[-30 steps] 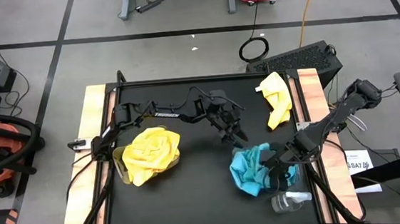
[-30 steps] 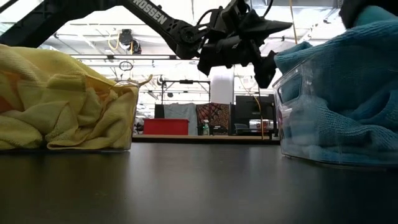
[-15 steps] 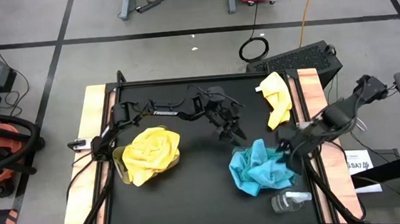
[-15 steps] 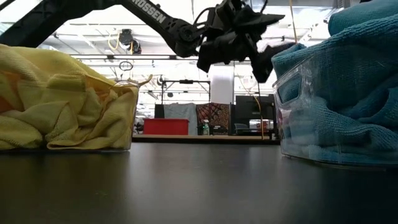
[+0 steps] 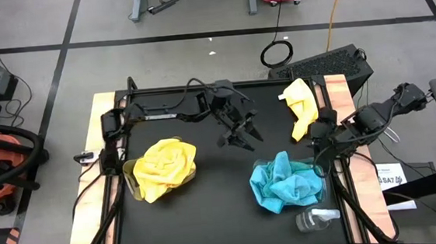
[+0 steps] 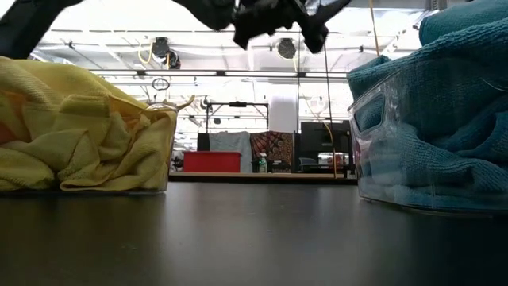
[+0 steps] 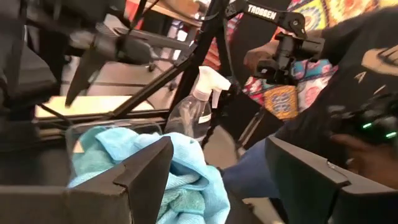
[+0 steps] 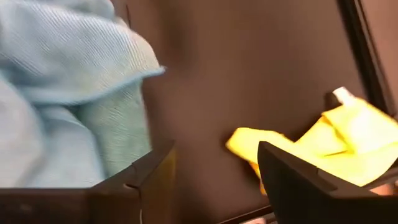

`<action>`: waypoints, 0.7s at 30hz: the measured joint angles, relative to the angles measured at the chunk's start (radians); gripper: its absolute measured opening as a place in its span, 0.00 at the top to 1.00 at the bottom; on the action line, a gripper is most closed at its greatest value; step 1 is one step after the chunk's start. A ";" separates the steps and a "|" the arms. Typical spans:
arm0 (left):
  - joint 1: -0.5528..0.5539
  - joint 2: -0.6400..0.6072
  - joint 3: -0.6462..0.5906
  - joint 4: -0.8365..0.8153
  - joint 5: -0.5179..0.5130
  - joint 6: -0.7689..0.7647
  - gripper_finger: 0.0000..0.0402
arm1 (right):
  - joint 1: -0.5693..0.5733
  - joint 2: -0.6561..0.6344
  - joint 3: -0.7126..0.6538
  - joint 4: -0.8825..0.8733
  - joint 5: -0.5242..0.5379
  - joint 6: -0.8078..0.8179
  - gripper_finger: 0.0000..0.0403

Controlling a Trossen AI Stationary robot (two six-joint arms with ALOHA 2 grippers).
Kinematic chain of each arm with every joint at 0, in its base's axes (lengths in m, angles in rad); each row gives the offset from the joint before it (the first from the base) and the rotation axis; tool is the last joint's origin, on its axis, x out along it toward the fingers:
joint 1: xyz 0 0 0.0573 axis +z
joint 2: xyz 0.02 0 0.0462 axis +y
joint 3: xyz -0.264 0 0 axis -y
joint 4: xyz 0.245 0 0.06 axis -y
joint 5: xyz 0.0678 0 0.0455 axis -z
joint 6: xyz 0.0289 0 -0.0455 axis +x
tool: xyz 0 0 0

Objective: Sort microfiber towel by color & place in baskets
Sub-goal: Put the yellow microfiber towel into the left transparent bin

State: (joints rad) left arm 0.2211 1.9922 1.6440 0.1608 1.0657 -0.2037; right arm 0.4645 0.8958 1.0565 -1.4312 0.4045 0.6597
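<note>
High view is showing one loose yellow towel (image 5: 300,108) lying crumpled at the desk's (image 5: 209,208) far right edge, clear of both bins. It is looking soft, light and limp, so it will likely sag and trail when lifted; pinching a raised fold near its middle seems the safest hold, since a corner grab may let it drag. The left tool (image 5: 237,138) is hanging released and empty over the desk's middle, while the right tool (image 5: 318,141) is hovering between that towel and the right basket (image 5: 321,188), fingers spread and carrying nothing. The right basket is brimming with turquoise towels (image 5: 281,183) heaped above its rim, and the left basket (image 5: 132,183) is packed with yellow towels (image 5: 164,163). A clear spray bottle (image 5: 313,219) is lying just beside the turquoise heap.
</note>
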 joint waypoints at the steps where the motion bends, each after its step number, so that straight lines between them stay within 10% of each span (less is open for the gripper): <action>1: 0.000 -0.021 0.000 -0.039 -0.015 0.031 0.33 | -0.010 -0.005 -0.018 0.011 0.004 -0.043 0.46; 11: -0.004 -0.220 0.000 -0.437 -0.232 0.268 0.33 | -0.127 -0.050 -0.217 0.148 0.008 -0.455 0.45; 21: -0.044 -0.312 0.001 -0.595 -0.405 0.268 0.33 | -0.286 -0.076 -0.212 0.409 -0.221 -0.584 0.45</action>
State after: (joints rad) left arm 0.1771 1.6804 1.6447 -0.4345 0.6604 0.0645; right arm 0.1787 0.8193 0.8444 -1.0220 0.1839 0.0762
